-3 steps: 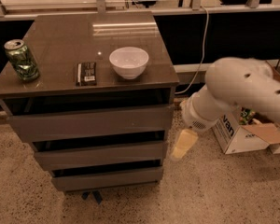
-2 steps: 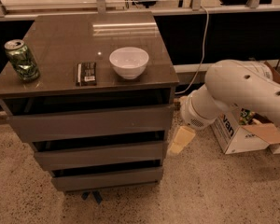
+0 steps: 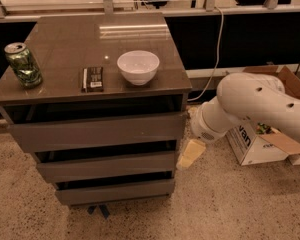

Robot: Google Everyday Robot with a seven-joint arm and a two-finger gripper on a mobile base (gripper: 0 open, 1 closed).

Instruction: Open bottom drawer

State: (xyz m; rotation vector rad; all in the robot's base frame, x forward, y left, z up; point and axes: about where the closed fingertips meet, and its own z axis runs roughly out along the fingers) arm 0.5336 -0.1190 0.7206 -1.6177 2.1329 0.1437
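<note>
The grey-brown cabinet [image 3: 90, 49] has three drawers. The bottom drawer [image 3: 115, 191] is the lowest flat slab front and sits flush with the others. The middle drawer [image 3: 107, 166] and the tall top drawer [image 3: 97, 131] are above it. My gripper [image 3: 190, 154] hangs on the white arm [image 3: 250, 104] just right of the cabinet's right edge, at the height of the middle drawer. It is beside the cabinet, slightly above the bottom drawer; I cannot tell if it touches.
On the cabinet top stand a green can [image 3: 23, 64], a dark snack bar [image 3: 92, 79] and a white bowl [image 3: 138, 67]. An open cardboard box [image 3: 262, 139] sits on the speckled floor at the right. A cable [image 3: 217, 49] hangs down the dark wall behind.
The gripper and arm have drifted slightly left, closer to the cabinet's right side. The drawers have not moved.
</note>
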